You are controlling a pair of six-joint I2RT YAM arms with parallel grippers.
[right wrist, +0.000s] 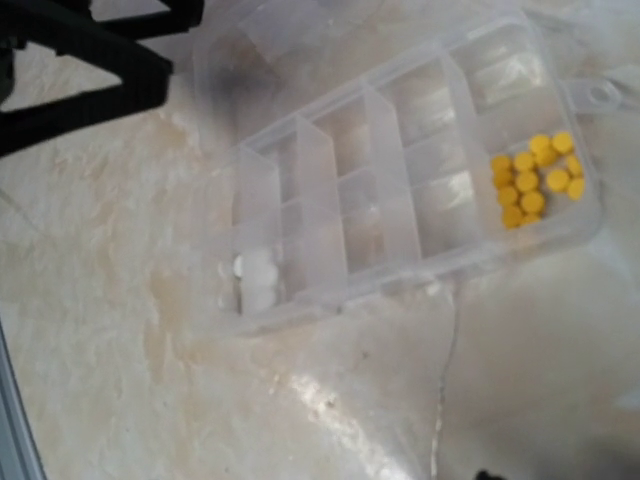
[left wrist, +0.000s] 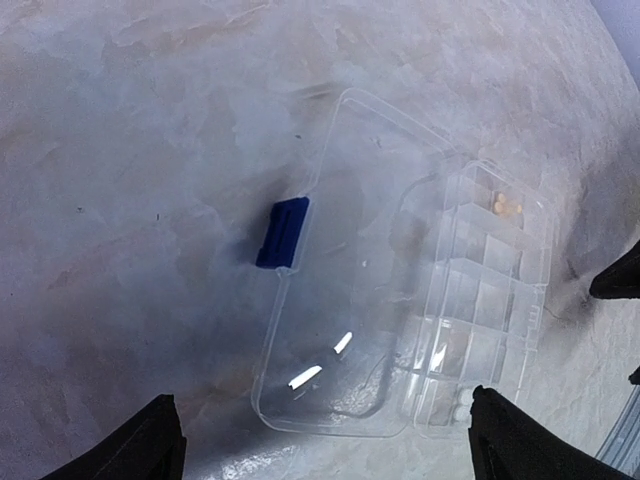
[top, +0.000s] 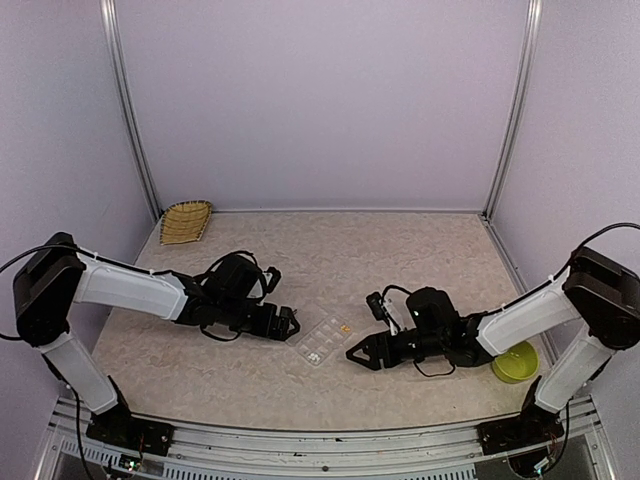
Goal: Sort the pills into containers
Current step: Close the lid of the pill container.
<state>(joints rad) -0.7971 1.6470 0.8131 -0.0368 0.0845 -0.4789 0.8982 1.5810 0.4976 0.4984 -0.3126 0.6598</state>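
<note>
The clear organizer box [top: 322, 340] lies open between my two grippers, its lid [left wrist: 350, 300] folded flat with a blue latch [left wrist: 283, 232]. Several orange-yellow pills [right wrist: 535, 180] fill one end cell of the containers [right wrist: 400, 190]. A few pale pills [right wrist: 255, 280] sit in a cell at the other end. The left gripper [top: 290, 322] hovers at the lid side, open and empty, its fingertips [left wrist: 150, 445] wide apart. My right gripper [top: 357, 354] is beside the box's near right edge with its fingers spread and nothing between them. In the right wrist view they are almost wholly out of frame.
A yellow-green bowl [top: 515, 362] stands by the right arm's forearm. A woven yellow tray [top: 186, 221] sits at the back left corner. Purple walls close the table on three sides. The left gripper's dark fingers [right wrist: 90, 50] show beyond the box in the right wrist view.
</note>
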